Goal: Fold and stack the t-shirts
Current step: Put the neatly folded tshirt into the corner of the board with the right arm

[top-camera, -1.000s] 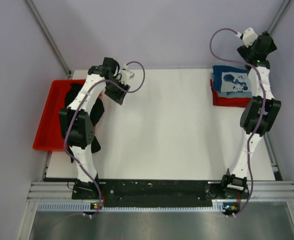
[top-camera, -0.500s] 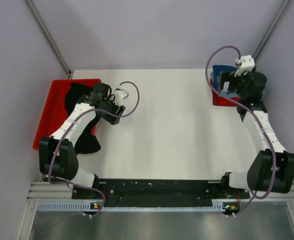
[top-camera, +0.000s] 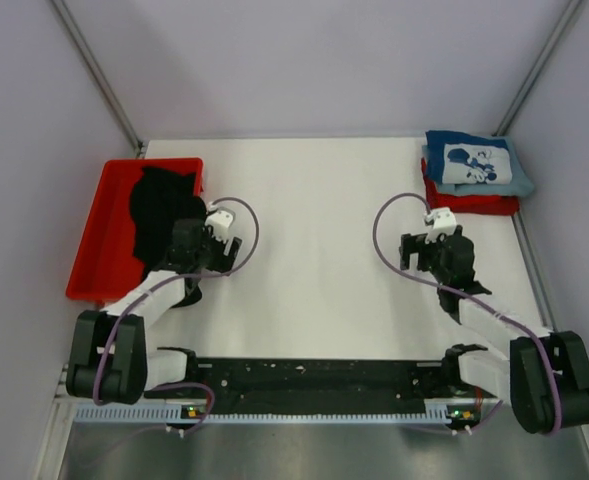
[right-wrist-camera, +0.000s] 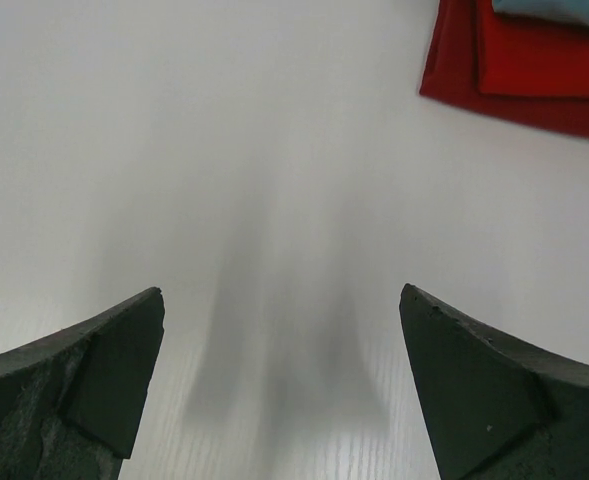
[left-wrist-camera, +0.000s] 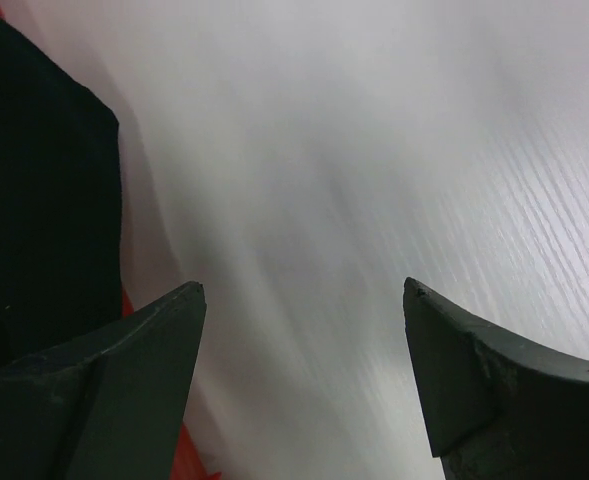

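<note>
A black t-shirt [top-camera: 159, 210] lies crumpled in the red tray [top-camera: 94, 250] at the left and spills over its right edge onto the table. It fills the left of the left wrist view [left-wrist-camera: 34, 200]. My left gripper [top-camera: 214, 250] is open and empty, low over the table just right of this shirt [left-wrist-camera: 304, 300]. A folded navy t-shirt with a white print [top-camera: 471, 165] tops a stack at the back right, on a pale grey-blue shirt [top-camera: 519, 185] and a red folded layer [top-camera: 469, 203]. My right gripper [top-camera: 421, 248] is open and empty over bare table [right-wrist-camera: 282, 300], well short of the stack.
The white table [top-camera: 324, 230] spreads between the two arms. The red layer of the stack shows at the top right of the right wrist view [right-wrist-camera: 534, 80]. A sliver of the red tray shows by the left finger [left-wrist-camera: 189, 455]. Grey walls close in the back and sides.
Both arms have folded down and drawn back toward the near edge. The right gripper left the stack for the mid table. The left gripper moved from the tray's far end to beside the black shirt.
</note>
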Robot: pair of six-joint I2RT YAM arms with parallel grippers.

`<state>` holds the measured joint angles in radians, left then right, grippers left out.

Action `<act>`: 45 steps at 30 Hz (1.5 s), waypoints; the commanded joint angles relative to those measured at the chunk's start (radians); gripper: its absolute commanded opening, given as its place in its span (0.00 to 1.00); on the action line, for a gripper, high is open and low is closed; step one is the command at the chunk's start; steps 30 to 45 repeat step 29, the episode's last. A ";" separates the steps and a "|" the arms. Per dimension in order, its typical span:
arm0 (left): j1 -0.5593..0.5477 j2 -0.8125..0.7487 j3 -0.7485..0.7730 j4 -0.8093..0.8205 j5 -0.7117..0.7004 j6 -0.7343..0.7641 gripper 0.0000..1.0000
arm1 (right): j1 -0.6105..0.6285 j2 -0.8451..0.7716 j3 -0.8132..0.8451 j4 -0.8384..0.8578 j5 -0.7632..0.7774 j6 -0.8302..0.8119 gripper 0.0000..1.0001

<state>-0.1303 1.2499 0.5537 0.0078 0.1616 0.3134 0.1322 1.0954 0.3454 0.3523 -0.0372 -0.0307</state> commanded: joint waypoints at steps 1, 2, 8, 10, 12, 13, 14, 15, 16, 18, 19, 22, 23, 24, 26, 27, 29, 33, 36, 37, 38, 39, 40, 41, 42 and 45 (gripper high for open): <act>0.011 -0.015 -0.032 0.273 -0.027 -0.085 0.85 | 0.041 -0.018 -0.077 0.226 0.132 -0.020 0.99; 0.012 -0.006 -0.029 0.271 -0.010 -0.091 0.85 | 0.047 -0.025 -0.097 0.262 0.113 -0.031 0.99; 0.014 0.040 -0.015 0.258 0.030 -0.086 0.85 | 0.061 -0.051 -0.123 0.286 0.146 -0.032 0.99; 0.014 0.040 -0.008 0.242 0.029 -0.080 0.84 | 0.063 -0.052 -0.126 0.292 0.149 -0.031 0.99; 0.015 0.040 -0.005 0.238 0.015 -0.079 0.84 | 0.061 -0.060 -0.134 0.295 0.154 -0.031 0.99; 0.017 0.040 -0.003 0.238 0.006 -0.077 0.84 | 0.066 -0.066 -0.137 0.300 0.158 -0.028 0.99; 0.018 0.042 -0.003 0.238 0.000 -0.074 0.84 | 0.063 -0.069 -0.140 0.303 0.163 -0.026 0.99; 0.020 0.045 -0.005 0.239 -0.011 -0.074 0.84 | 0.063 -0.071 -0.140 0.301 0.168 -0.026 0.99; 0.021 0.043 -0.003 0.238 -0.016 -0.073 0.84 | 0.061 -0.071 -0.140 0.301 0.163 -0.026 0.99; 0.023 0.043 -0.001 0.233 -0.019 -0.071 0.84 | 0.063 -0.062 -0.134 0.297 0.155 -0.029 0.99; 0.024 0.042 -0.001 0.231 -0.017 -0.068 0.84 | 0.064 -0.055 -0.129 0.292 0.152 -0.029 0.99; 0.024 0.037 -0.001 0.228 -0.014 -0.066 0.84 | 0.064 -0.034 -0.114 0.281 0.142 -0.034 0.99; 0.026 0.039 -0.001 0.227 -0.016 -0.063 0.84 | 0.063 -0.032 -0.111 0.278 0.142 -0.034 0.99; 0.026 0.037 -0.003 0.227 -0.008 -0.057 0.84 | 0.063 -0.032 -0.109 0.278 0.143 -0.034 0.99; 0.027 0.031 -0.018 0.236 0.015 -0.045 0.83 | 0.064 -0.035 -0.111 0.280 0.145 -0.032 0.99; 0.027 0.025 -0.021 0.241 0.022 -0.046 0.83 | 0.063 -0.035 -0.114 0.280 0.146 -0.032 0.99; 0.027 0.019 -0.003 0.224 0.020 -0.071 0.83 | 0.064 -0.034 -0.112 0.280 0.148 -0.032 0.99; 0.027 0.019 -0.003 0.224 0.020 -0.071 0.83 | 0.064 -0.034 -0.112 0.280 0.148 -0.032 0.99; 0.027 0.019 -0.003 0.224 0.020 -0.071 0.83 | 0.064 -0.034 -0.112 0.280 0.148 -0.032 0.99; 0.027 0.019 -0.003 0.224 0.020 -0.071 0.83 | 0.064 -0.034 -0.112 0.280 0.148 -0.032 0.99; 0.027 0.019 -0.003 0.224 0.020 -0.071 0.83 | 0.064 -0.034 -0.112 0.280 0.148 -0.032 0.99; 0.027 0.019 -0.003 0.224 0.020 -0.071 0.83 | 0.064 -0.034 -0.112 0.280 0.148 -0.032 0.99; 0.027 0.019 -0.003 0.224 0.020 -0.071 0.83 | 0.064 -0.034 -0.112 0.280 0.148 -0.032 0.99; 0.027 0.019 -0.003 0.224 0.020 -0.071 0.83 | 0.064 -0.034 -0.112 0.280 0.148 -0.032 0.99; 0.027 0.019 -0.003 0.224 0.020 -0.071 0.83 | 0.064 -0.034 -0.112 0.280 0.148 -0.032 0.99; 0.027 0.019 -0.003 0.224 0.020 -0.071 0.83 | 0.064 -0.034 -0.112 0.280 0.148 -0.032 0.99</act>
